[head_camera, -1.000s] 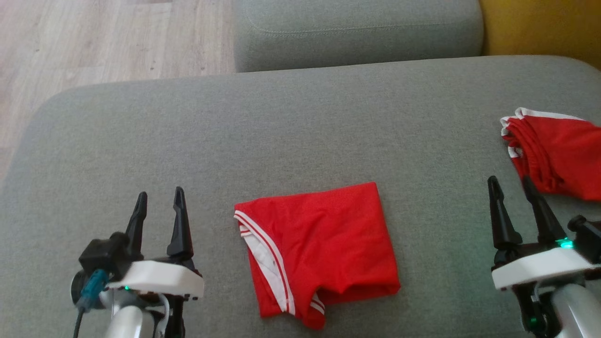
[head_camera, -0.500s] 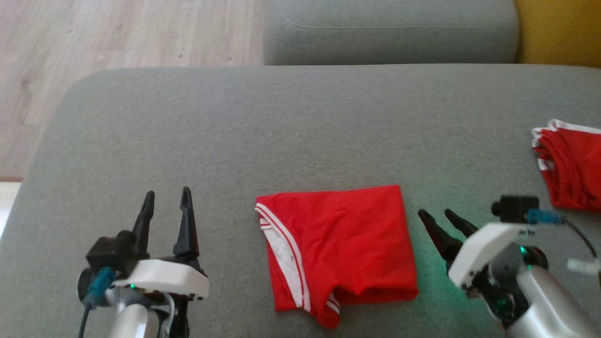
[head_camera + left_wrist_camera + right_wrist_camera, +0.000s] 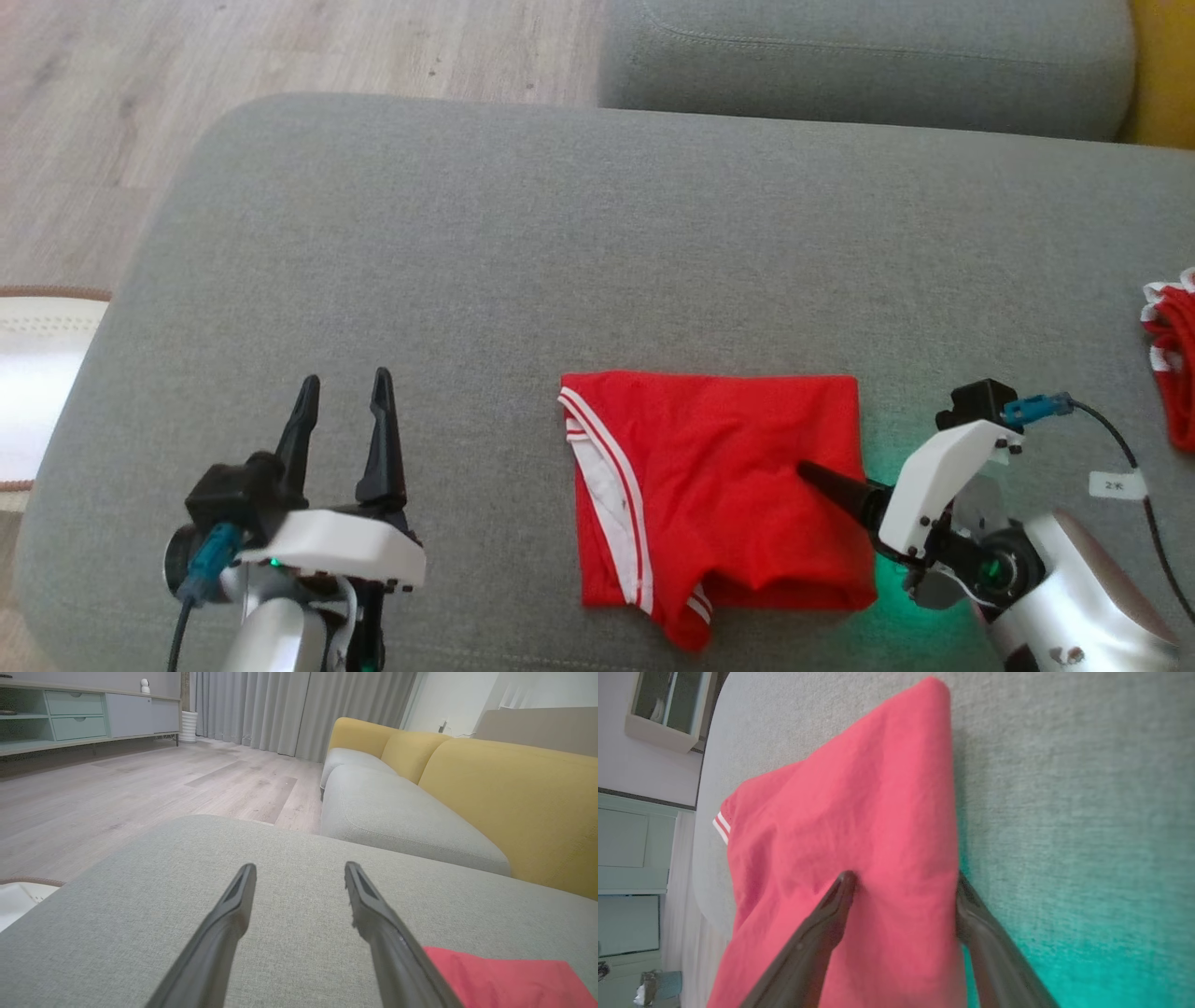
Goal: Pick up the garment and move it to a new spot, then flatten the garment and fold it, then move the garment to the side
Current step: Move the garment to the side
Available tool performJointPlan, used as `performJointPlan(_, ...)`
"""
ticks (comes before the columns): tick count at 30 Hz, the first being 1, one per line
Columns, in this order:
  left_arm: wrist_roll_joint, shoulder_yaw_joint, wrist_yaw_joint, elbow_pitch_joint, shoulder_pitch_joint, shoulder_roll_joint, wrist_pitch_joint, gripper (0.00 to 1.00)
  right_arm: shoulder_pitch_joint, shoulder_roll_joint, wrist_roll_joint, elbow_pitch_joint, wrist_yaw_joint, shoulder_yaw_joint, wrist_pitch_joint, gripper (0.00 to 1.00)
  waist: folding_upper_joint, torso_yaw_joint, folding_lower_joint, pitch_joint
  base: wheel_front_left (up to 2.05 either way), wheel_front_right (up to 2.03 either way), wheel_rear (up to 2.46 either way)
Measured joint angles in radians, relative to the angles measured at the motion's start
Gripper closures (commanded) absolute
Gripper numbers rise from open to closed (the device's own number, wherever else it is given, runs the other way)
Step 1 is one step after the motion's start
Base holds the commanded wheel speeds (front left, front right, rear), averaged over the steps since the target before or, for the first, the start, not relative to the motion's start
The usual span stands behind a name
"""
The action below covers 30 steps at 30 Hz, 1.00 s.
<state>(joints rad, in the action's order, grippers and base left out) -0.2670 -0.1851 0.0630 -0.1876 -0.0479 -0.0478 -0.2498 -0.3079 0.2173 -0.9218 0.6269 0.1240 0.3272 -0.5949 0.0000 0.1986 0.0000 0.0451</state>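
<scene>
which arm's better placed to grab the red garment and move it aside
Right. The open right gripper straddles the right edge of the red garment, one finger on the cloth; the left gripper hovers over bare cushion.

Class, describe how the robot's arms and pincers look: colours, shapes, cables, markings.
Both arms have silvery forearms and white wedge-shaped wrist housings. The left pincer and right pincer each have two long, dark, tapering fingers. Each wrist carries a black camera block with a teal plug; the right cable bears a white tag. Green lights glow at the wrists.
</scene>
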Motion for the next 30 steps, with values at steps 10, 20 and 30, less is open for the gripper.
performJointPlan(10,-0.009,-0.001,0.007,-0.001,0.000,0.000,0.000,0.00,-0.032,0.047,-0.002,-0.071,0.000,0.090,0.034,1.00,0.0000,-0.031,0.0000,-0.011,0.00,0.00,0.00)
performJointPlan(20,-0.026,-0.042,0.017,-0.002,-0.003,0.000,0.000,0.00,-0.304,0.200,0.008,-0.227,0.000,0.178,-0.139,1.00,0.0000,-0.105,0.0000,0.006,0.00,0.00,0.00)
performJointPlan(30,-0.026,-0.094,0.035,-0.001,-0.092,0.000,-0.001,0.00,-0.520,0.320,-0.056,-0.228,0.000,0.133,-0.270,1.00,0.0000,-0.175,0.0001,0.112,0.00,0.00,0.00)
